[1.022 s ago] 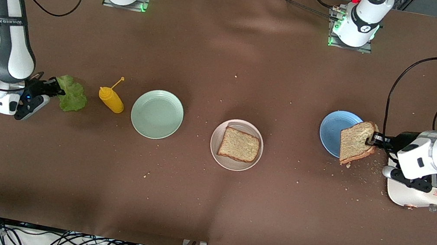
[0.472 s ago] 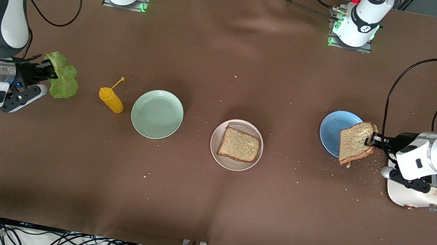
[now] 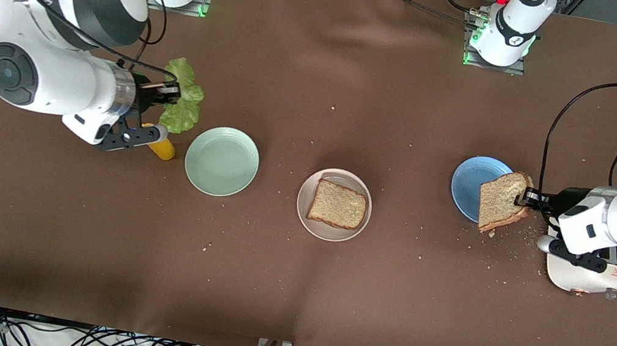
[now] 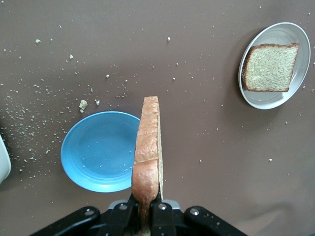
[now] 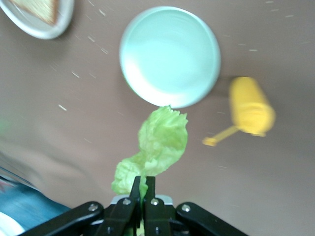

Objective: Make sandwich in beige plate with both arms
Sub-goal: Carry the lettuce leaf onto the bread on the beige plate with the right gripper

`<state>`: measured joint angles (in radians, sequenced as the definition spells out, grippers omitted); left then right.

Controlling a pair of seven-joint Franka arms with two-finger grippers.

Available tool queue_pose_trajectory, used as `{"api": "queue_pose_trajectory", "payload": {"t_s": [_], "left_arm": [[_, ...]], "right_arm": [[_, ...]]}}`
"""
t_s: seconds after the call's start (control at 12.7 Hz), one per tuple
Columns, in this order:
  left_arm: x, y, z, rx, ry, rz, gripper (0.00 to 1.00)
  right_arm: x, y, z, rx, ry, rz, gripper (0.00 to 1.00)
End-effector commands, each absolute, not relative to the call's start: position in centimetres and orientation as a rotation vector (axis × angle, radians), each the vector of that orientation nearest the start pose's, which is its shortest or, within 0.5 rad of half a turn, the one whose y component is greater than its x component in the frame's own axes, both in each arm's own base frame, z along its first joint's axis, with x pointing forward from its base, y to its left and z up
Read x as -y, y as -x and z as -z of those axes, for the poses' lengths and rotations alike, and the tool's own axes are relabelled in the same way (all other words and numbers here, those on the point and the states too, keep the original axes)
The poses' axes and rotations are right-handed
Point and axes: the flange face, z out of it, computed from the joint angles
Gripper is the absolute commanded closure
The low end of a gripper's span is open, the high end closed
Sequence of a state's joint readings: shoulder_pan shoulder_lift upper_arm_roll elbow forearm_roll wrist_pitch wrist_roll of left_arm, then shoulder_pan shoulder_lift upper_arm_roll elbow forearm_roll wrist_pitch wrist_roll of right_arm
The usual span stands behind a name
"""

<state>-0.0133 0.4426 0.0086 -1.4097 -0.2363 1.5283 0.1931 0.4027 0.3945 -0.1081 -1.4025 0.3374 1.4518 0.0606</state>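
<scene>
Nearest, 1 bread slice [image 3: 338,205] lies on the beige plate [image 3: 303,212]. My left pincer [image 3: 522,198] clamps another slice [image 3: 501,200] over the blue plate [image 3: 468,180]; my right pincer [image 3: 169,92] clamps lettuce [image 3: 183,107] above the table [image 3: 289,294] beside the mint plate [image 3: 222,160].

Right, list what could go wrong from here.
1. The right gripper pinches only the lettuce leaf at one edge; it hangs loose over the table beside the mustard bottle and may slip out.
2. The left gripper holds its bread slice on edge over the blue plate; crumbs already litter the table, so it may break.
</scene>
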Motion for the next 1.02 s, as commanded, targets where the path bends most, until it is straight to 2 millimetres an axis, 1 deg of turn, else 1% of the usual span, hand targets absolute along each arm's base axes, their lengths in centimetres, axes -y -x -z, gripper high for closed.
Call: {"api": "queue_pose_trajectory", "payload": {"t_s": [0.0,0.08,0.16,0.31,0.39,0.47,0.63,0.71,0.79,0.86,0.94], "left_arm": [[3.1,-65.6,-43.1,-0.317,3.393,-0.494,1.0],[3.1,-65.6,-43.1,-0.313,3.406,-0.493,1.0],[3.2,-65.7,-42.9,-0.315,3.406,-0.499,1.0],[3.3,-65.7,-42.8,-0.324,3.41,-0.502,1.0],[3.3,-65.7,-42.8,-0.324,3.41,-0.502,1.0],[3.2,-65.7,-42.8,-0.322,3.41,-0.502,1.0],[3.3,-65.7,-42.8,-0.324,3.41,-0.502,1.0],[3.2,-65.7,-42.8,-0.322,3.41,-0.502,1.0],[3.2,-65.7,-42.7,-0.321,3.41,-0.505,1.0],[3.3,-65.7,-42.6,-0.323,3.409,-0.508,1.0],[3.3,-65.8,-42.5,-0.325,3.41,-0.507,1.0]], "right_arm": [[-29.7,-60.0,-44.7,0.063,2.84,-0.465,1.0],[-32.8,-60.1,-43.3,-0.021,2.807,-0.413,1.0],[-35.2,-60.6,-41.9,-0.179,2.738,-0.38,1.0],[-39.2,-61.5,-39.8,-0.445,2.606,-0.267,1.0],[-41.1,-61.6,-38.7,-0.547,2.545,-0.214,1.0],[-42.9,-61.5,-37.1,-0.628,2.496,-0.162,1.0],[-45.6,-61.0,-33.6,-0.741,2.443,-0.088,1.0],[-47.4,-60.3,-31.9,-0.779,2.419,-0.043,1.0],[-48.5,-60.0,-30.2,-0.824,2.389,0.009,1.0],[-49.9,-59.0,-28.2,-0.84,2.385,0.031,1.0],[-50.8,-58.2,-26.7,-0.849,2.379,0.056,1.0]]}}
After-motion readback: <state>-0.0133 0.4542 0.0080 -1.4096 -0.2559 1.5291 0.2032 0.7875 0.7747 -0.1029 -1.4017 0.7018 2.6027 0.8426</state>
